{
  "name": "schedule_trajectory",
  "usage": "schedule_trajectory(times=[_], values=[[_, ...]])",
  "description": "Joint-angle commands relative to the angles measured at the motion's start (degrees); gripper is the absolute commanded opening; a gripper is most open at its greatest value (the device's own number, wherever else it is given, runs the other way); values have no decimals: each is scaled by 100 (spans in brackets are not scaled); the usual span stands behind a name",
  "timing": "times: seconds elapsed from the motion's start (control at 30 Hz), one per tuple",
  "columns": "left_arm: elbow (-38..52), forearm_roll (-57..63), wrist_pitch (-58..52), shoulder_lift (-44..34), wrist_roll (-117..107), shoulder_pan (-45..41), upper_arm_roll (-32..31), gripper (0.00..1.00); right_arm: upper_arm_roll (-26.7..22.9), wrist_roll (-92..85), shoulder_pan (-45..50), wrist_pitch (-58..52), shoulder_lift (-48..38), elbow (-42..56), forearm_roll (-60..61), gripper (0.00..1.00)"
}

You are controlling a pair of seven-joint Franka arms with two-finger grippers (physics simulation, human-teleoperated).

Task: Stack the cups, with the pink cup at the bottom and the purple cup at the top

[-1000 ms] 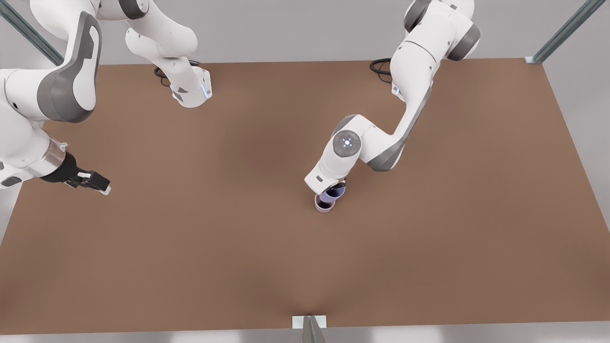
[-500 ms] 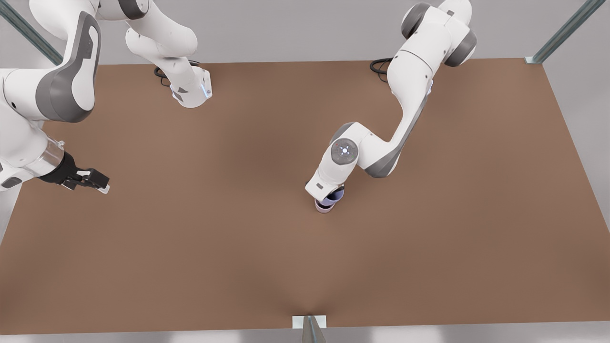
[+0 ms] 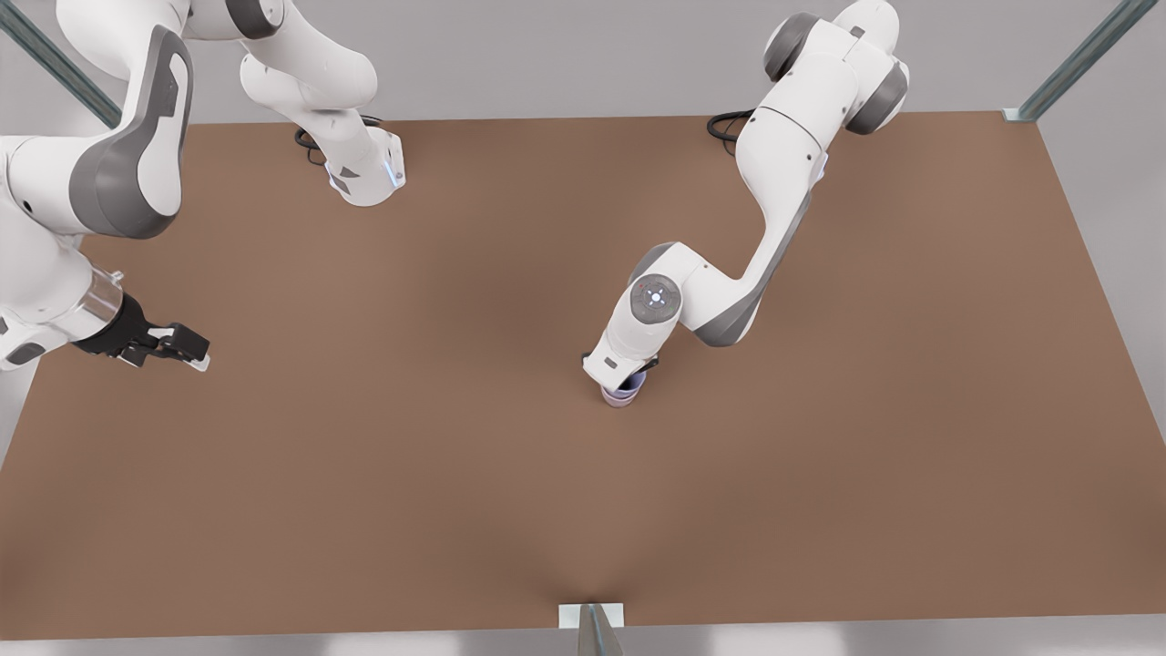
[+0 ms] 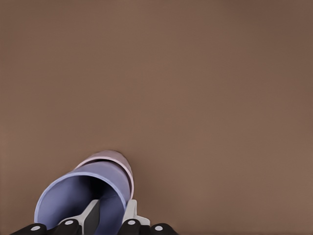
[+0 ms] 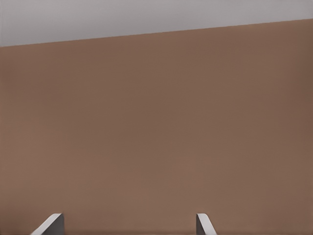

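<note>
Purple cup [image 4: 85,193], pinched by the left gripper [image 4: 110,215], is seated in the pink cup [image 4: 115,159] but unreleased, while the right gripper [image 3: 178,351], spread, is parked at nine o'clock.

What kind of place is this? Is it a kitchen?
No, it looks like a computer-drawn robot test bench: a bare brown table in a metal frame, with two white arms bolted on. The left pincer holds the purple cup in the pink cup; the right pincer waits.

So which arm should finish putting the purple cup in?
The left. Its gripper is shut on the purple cup, already over the pink cup. The right gripper waits open, far off at the front view's left.
</note>
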Motion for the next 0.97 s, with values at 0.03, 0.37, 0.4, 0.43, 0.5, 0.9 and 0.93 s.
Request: schedule_trajectory(times=[0.03,0.37,0.4,0.43,0.5,0.9,0.93], values=[[8,5,8,-13,-129,-3,-1,53,7,-191,8,-1,-6,3,0,100],[623,-109,-2056,-681,1451,85,693,100,-2,-191,-1,8,-6,12,0,100],[799,-311,-2549,-786,2234,120,1185,100,-2,-191,-1,8,-6,12,0,100],[799,-583,-2769,-900,2858,120,1651,100,-2,-191,-1,8,-6,3,0,100],[826,-760,-3129,-1173,3633,120,2240,100,-2,-191,-1,17,3,12,0,100],[361,462,-3200,-2465,4371,2563,-133,100,-2,-191,-1,17,3,12,0,100],[308,462,-3200,-2482,4371,2607,-211,100,7,-191,-1,17,-6,3,0,100]])
